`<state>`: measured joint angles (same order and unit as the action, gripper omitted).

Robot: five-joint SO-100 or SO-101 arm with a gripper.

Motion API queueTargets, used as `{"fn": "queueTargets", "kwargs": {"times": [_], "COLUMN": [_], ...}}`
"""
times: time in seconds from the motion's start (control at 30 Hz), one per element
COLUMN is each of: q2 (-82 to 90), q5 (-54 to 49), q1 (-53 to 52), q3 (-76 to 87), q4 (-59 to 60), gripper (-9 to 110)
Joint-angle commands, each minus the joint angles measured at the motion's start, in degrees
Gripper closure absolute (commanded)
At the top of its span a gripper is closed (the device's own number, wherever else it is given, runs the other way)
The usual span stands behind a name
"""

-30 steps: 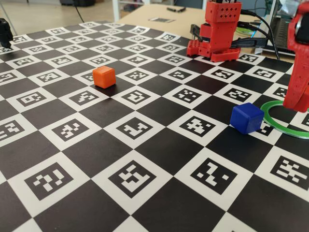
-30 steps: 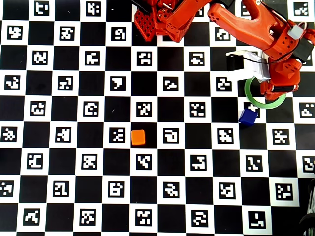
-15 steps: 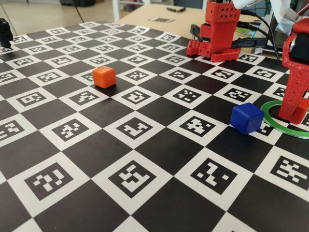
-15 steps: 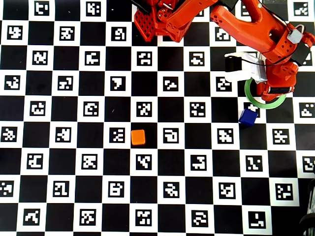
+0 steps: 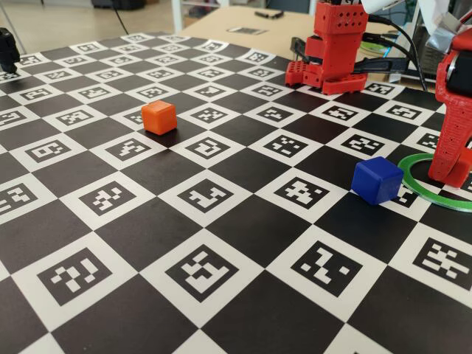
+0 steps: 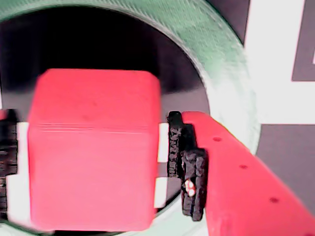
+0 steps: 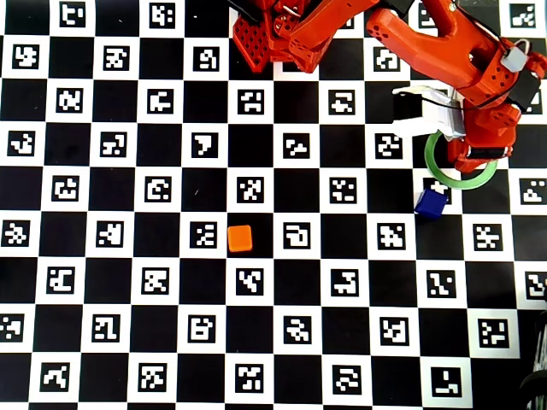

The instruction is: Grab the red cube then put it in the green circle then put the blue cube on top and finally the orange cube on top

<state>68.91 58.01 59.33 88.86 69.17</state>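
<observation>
In the wrist view the red cube (image 6: 93, 98) rests inside the green circle (image 6: 216, 54). My gripper (image 6: 91, 162) straddles it, open, with a thin gap showing between the cube and each black pad (image 6: 175, 142). In the fixed view the gripper (image 5: 451, 168) stands low over the green circle (image 5: 413, 181) at the right edge. There the cube is hard to tell from the red fingers. The blue cube (image 5: 377, 179) sits just left of the ring, close to its rim. The orange cube (image 5: 159, 116) lies far off to the left. The overhead view shows the gripper (image 7: 474, 158), green circle (image 7: 436, 171), blue cube (image 7: 431, 203) and orange cube (image 7: 240, 238).
The whole table is a black-and-white checker board with printed markers (image 5: 199, 273). The red arm base (image 5: 335, 48) stands at the back, seen in the overhead view at the top (image 7: 273, 34). A dark object (image 5: 7, 48) is at the far left edge.
Over the last second the gripper has come down into the green circle with the red cube. In the last half second it has hardly moved. Blue and orange cubes stayed put.
</observation>
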Motion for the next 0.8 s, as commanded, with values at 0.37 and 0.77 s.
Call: {"fn": "queueTargets", "kwargs": {"times": [0.37,0.77], "q2": [8.3,13.4], "q5": [-1.4,-10.6], "q1": [-0.7,-5.3], "q3": [-8.8,-28.6], "q4": [10.1,28.7], "gripper": [67,67]}}
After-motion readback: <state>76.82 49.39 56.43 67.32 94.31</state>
